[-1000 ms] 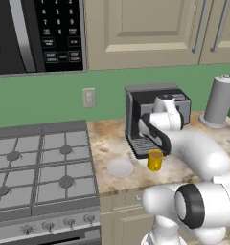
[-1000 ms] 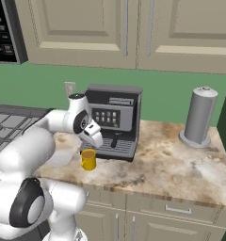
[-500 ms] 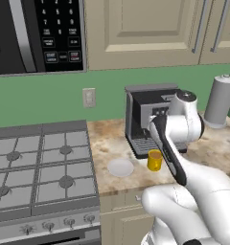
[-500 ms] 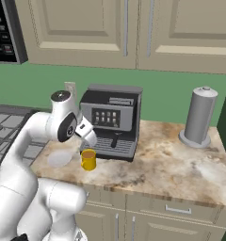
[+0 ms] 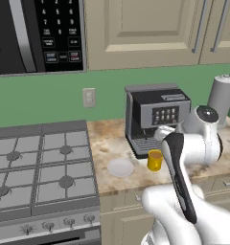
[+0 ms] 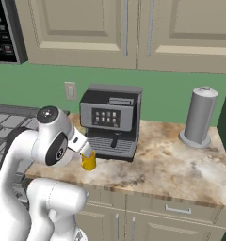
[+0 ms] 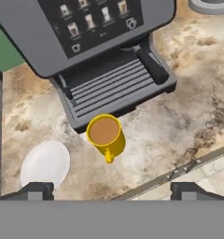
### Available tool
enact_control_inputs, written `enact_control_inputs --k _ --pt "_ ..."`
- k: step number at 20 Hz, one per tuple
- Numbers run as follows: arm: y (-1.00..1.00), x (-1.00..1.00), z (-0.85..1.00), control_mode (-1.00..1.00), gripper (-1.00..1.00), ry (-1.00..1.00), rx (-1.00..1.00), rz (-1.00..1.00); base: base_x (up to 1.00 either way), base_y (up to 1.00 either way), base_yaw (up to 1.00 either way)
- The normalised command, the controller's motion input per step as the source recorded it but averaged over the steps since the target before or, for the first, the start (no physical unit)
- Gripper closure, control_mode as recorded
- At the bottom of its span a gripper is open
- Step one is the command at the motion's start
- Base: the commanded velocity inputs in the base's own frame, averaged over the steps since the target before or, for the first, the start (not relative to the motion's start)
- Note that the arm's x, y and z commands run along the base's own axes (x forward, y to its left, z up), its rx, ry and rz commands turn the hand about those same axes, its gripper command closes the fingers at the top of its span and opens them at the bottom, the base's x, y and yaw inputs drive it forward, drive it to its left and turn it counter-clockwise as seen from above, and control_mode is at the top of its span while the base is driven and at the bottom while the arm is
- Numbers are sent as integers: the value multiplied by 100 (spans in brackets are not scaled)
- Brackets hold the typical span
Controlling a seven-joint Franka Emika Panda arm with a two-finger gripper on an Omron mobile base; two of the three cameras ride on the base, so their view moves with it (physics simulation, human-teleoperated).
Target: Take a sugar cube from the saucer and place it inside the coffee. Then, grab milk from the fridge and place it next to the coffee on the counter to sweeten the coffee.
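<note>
The yellow mug of coffee [image 7: 105, 135] is seen standing upright on the marbled desk [image 7: 179, 126], just in front of the drip grate of the black and grey coffee machine [image 7: 100, 51], with its handle turned toward the desk's front edge. Brown liquid is seen inside the mug; no sugar cube can be made out in it. The white saucer [image 7: 45, 163] lies flat on the desk beside the mug, on the side nearer the stove [image 5: 38, 167], apart from the mug and not touching it. Its surface is seen bare in the hand view.

In the left base view the mug [image 5: 155, 160] is found between the saucer [image 5: 120, 167] and the white arm, close to the desk's front edge. In the right base view the mug [image 6: 88, 161] is partly covered by the arm's wrist.

The gripper [image 7: 112, 189] is held above the desk's front edge, looking down on the mug and saucer. Its two dark fingertips [image 7: 37, 189] are seen far apart at the bottom of the hand view, so the jaws are spread wide, and nothing is held between them.

A grey cylindrical canister [image 6: 199, 115] stands toward the far right end of the desk [image 6: 181, 164], well apart from the mug. A microwave [image 5: 38, 33] hangs above the stove.
</note>
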Motion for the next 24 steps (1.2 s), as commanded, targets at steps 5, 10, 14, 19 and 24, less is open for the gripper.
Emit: enact_control_inputs --k 5,10,14,19,24 --pt "0 -26 0 100 -100 0 0 10 -48 9 35" --pt "0 0 0 100 -100 0 0 0 -72 34 77" --pt "0 0 0 100 -100 0 0 0 -52 60 87" --pt "0 0 0 100 -100 0 0 0 -18 73 85" --pt "0 0 0 100 -100 0 0 0 0 45 84"
